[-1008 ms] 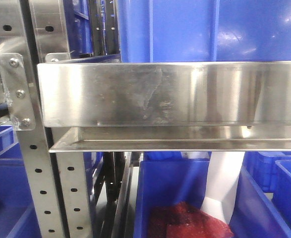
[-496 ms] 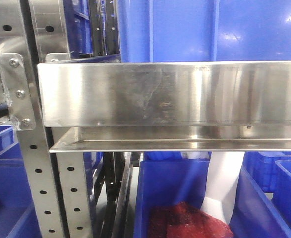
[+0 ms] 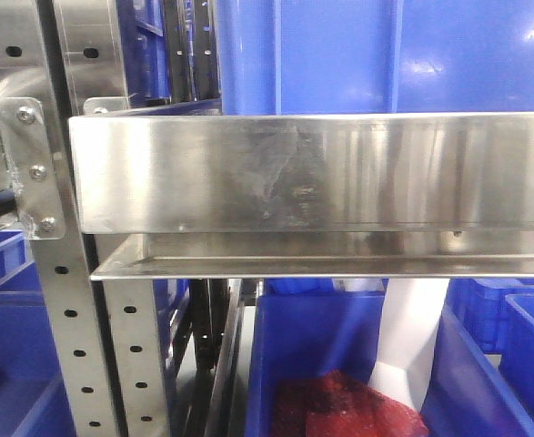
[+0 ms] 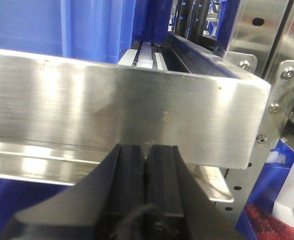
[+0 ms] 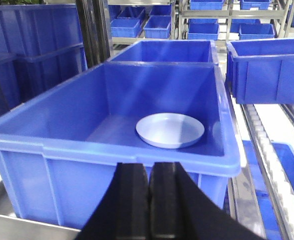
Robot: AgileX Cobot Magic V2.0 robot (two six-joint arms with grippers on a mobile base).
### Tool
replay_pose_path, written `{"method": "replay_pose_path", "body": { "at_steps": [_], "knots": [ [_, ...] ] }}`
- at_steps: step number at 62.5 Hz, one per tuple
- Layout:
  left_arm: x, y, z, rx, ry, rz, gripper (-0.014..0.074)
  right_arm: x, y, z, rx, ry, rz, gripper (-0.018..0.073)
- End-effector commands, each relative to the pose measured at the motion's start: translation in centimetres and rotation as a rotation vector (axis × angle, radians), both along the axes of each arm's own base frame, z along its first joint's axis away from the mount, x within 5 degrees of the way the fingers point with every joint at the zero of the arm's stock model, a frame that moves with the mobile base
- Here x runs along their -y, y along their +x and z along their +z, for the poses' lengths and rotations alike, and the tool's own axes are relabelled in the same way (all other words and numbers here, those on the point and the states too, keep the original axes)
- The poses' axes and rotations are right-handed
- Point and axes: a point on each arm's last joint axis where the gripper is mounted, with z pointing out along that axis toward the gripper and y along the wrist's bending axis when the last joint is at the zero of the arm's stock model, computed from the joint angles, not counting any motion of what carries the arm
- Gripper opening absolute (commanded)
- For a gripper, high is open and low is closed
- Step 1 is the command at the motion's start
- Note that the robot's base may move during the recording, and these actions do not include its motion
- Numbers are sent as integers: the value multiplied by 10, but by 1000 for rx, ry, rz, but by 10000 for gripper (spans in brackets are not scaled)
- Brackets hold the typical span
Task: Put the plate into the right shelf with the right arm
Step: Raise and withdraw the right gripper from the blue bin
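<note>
The plate (image 5: 170,130) lies flat inside the blue bin (image 5: 61,145) on the shelf. The right gripper (image 5: 150,172) sits outside, pinched closed and empty, so the job looks done.

Front and left-wrist views face one steel rail (image 3: 312,173) closely — right-wrist overlooks a bin (image 5: 111,150).

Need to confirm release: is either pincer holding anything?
Nothing held. Right pincer is shut, empty; the round white plate lies in the blue plastic bin.
</note>
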Motion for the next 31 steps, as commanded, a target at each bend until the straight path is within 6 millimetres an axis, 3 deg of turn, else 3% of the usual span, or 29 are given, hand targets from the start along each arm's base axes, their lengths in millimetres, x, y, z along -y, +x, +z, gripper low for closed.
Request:
{"method": "replay_pose_path", "body": {
  "at_steps": [1, 6, 19, 31],
  "knots": [
    [0, 0, 5, 86, -11, -2, -47, 3, 2, 7, 129, -15, -40, 54],
    [0, 0, 5, 86, -11, -2, -47, 7, 2, -5, 208, -63, -98, 54],
    [0, 0, 5, 86, -11, -2, -47, 7, 5, -62, 434, -102, -198, 54],
    [0, 0, 5, 86, -11, -2, -47, 9, 21, -124, 363, 33, -298, 54]
  ]
}}
